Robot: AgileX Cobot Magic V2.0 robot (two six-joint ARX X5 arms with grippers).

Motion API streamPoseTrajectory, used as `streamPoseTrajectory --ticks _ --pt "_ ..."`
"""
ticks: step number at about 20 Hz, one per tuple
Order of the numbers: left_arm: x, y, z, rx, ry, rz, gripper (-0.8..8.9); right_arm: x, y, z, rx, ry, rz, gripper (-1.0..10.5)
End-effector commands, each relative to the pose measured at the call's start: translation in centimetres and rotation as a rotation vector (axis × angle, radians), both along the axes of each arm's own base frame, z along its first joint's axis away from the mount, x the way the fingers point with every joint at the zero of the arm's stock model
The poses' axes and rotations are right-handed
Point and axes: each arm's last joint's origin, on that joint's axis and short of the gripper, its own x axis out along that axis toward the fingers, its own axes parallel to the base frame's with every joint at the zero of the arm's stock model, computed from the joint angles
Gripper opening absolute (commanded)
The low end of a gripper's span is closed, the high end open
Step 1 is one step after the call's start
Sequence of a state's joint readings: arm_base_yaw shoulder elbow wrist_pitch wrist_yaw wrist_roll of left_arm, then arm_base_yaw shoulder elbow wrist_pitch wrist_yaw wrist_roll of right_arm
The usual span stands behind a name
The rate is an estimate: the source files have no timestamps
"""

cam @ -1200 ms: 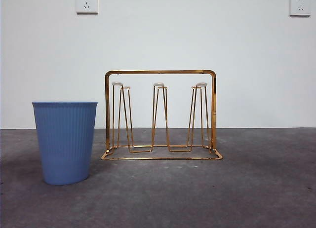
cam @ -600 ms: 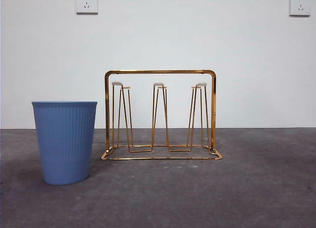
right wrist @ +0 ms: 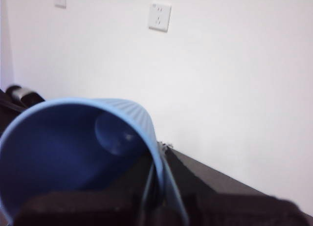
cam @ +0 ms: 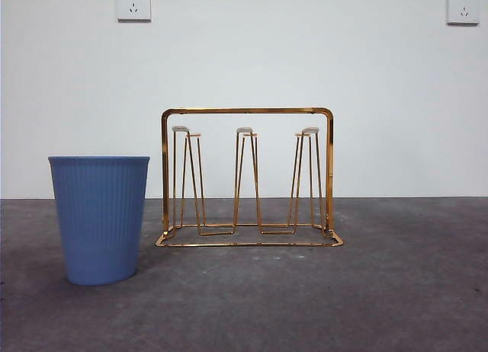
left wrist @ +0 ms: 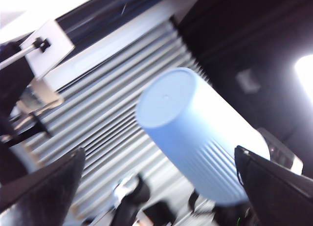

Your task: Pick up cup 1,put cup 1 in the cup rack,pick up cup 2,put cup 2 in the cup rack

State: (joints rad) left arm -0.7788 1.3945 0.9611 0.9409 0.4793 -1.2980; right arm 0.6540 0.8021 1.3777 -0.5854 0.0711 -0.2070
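R gripper (right wrist: 154, 187) has a light-blue ribbed cup, the held cup (right wrist: 73, 152), by its rim; the jaws are pinched close on the cup wall, one dark jaw inside the mouth and one outside, as far as the right wrist view shows; the mouth faces that camera and fills the lower part of the pic, so the jaw tips themselves are mostly a dark blur and the cup's near edge is cut off; a white wall w/ a socket (right wrist: 159, 15) lies behind. L gripper (left wrist: 159, 152) is spread wide and grips nothing; in the left wrist view the held cup (left wrist: 195, 138) lies tilted between the two jaws' lines of sight, base toward the camera, touching neither jaw; its mouth end is blurred and ends in dark shapes that I can't identify; behind it is a grey ribbed panel (left wrist: 112, 103), out of focus. Front view shows no arm; a 2nd blue ribbed cup, the standing cup (cam: 100, 219), is upright on the grey table (cam: 381, 291), just beside the cup rack (cam: 245, 110) and nearer the camera, with a gap to the rack's side post in the pic; they don't touch; the rack's pale-tipped pegs (cam: 244, 131) are all bare.
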Motion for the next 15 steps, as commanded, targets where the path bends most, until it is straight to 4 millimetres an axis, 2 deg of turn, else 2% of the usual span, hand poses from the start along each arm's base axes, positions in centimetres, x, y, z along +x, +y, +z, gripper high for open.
streamPoseTrajectory --ticks 1,8,15 --pt "0.1 -0.7 -0.3 -0.063 0.044 -0.022 6.26 0.8 0.6 -0.9 -0.002 -0.006 0.0 -0.2" --pt "0.4 -0.9 -0.5 -0.099 0.05 0.008 6.26 2.9 2.2 -4.3 -0.007 0.003 0.002 -0.2" --pt "0.5 -0.8 -0.4 -0.11 0.049 0.036 6.26 3.2 2.7 -5.1 -0.003 0.004 0.026 -0.2"
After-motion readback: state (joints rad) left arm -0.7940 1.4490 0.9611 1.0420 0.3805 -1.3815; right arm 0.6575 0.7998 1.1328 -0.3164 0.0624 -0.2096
